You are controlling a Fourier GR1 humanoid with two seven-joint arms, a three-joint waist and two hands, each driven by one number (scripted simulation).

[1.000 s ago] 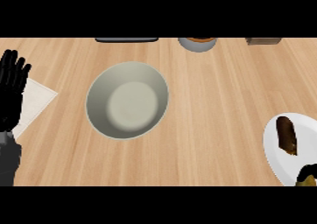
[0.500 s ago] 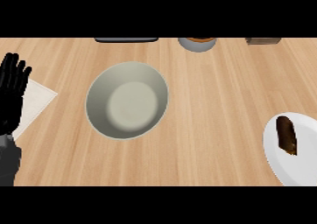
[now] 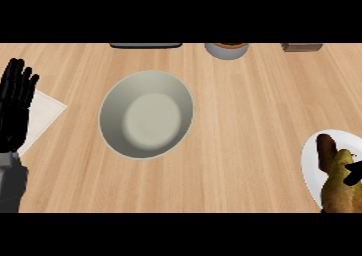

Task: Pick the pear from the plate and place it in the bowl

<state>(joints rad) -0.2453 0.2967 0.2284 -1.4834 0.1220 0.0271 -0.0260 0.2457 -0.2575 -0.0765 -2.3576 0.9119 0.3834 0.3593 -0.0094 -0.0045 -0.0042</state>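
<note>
— Pear (image 3: pixel 337 190) where?
— Low at the right edge, over the white plate (image 3: pixel 311 165), beside a brown item (image 3: pixel 326 146). Right hand (image 3: pixel 356 173) mostly cut off; dark fingers curled across the pear's side, seemingly gripping it.
— Best way on?
— Lift clear of the plate's rim first, then carry left and set down low inside the bowl (image 3: pixel 111 107), not release from height.
— Room?
— Plenty: bare wood between plate and bowl. Left hand (image 3: pixel 8 117) resting at the left edge over a pale napkin (image 3: pixel 45 110), fingers straight and slightly spread, well apart from the route. Mind the bowl's near rim.
</note>
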